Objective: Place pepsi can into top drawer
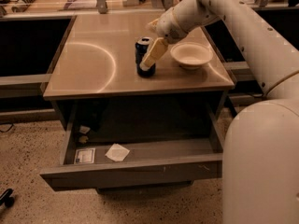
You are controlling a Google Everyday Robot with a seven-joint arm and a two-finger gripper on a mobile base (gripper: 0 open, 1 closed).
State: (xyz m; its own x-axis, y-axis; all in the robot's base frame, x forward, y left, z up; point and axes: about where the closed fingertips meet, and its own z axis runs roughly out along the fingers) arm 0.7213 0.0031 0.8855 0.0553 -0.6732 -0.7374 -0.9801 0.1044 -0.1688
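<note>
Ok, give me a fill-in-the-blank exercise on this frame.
The dark blue cylindrical pepsi can stands ___ on the tan tabletop.
The wide grey metal top drawer is ___, with a white paper scrap inside.
The gripper is at the ___, beside the round white bowl.
Missing: upright; open; can.

Gripper (pixel 145 62) sits against pepsi can (pixel 140 50) on tabletop (pixel 93 64). White bowl (pixel 190 55) just beside it blocks that side; the opposite side is bare tabletop. Below and nearer, top drawer (pixel 131 171) stands open, with flat paper scrap (pixel 117 152) and label (pixel 85 155) inside.
</note>
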